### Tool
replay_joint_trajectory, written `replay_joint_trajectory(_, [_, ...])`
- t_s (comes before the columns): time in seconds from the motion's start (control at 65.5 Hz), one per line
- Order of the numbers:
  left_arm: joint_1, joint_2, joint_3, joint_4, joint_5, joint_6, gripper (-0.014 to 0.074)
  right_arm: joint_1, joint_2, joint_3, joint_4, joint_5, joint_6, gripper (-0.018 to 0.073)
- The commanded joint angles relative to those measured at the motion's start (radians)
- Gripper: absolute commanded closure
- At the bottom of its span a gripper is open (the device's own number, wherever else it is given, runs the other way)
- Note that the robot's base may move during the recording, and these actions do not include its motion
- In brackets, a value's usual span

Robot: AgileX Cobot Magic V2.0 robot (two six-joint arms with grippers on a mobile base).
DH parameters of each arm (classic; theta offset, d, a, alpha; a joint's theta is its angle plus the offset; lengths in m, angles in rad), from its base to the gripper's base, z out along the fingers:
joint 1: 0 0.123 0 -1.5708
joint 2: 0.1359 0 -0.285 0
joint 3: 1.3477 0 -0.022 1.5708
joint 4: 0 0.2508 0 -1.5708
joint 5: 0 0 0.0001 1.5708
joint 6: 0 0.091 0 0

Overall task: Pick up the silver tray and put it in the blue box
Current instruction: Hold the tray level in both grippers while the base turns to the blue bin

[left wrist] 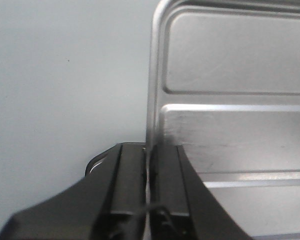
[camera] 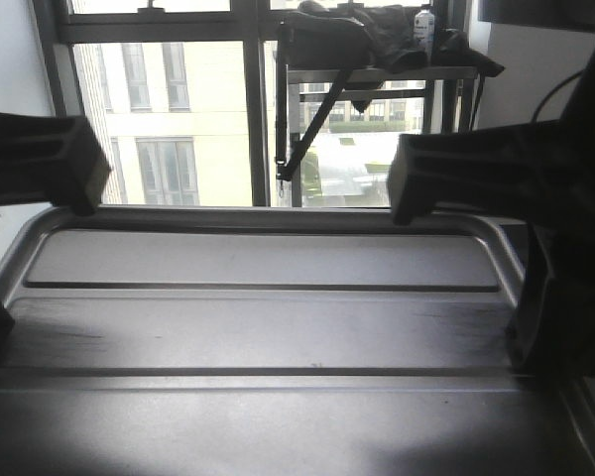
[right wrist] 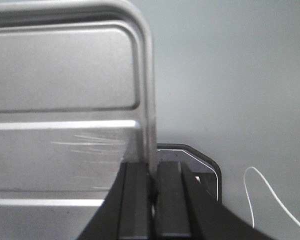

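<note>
The shallow, shiny silver metal tray [camera: 278, 327] hangs between the arms, one side rim pinched in the left gripper's [left wrist: 149, 150] closed jaws, the other in the right gripper's [right wrist: 152, 167]. The grasp looks done. Placing it in the blue box, not in view, remains.

The left gripper [left wrist: 149, 152] clamps the silver tray [left wrist: 230, 135] by its side rim, one black finger on each face. Outside that rim lies a plain grey surface [left wrist: 65, 90].

no text, label or number can be read.
</note>
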Motion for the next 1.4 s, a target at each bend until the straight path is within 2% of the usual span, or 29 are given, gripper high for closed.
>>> replay_joint_trajectory(0.0, [-0.008, -0.022, -0.023, 0.031, 0.002, -0.009, 0.0603, 0.0, -0.027, -0.025, -0.043, -0.004, 0.0, 0.0501])
replay_joint_trajectory(1.389, [-0.008, -0.022, -0.023, 0.031, 0.002, -0.009, 0.0602, 0.0, -0.027, -0.025, -0.043, -0.004, 0.0, 0.0501])
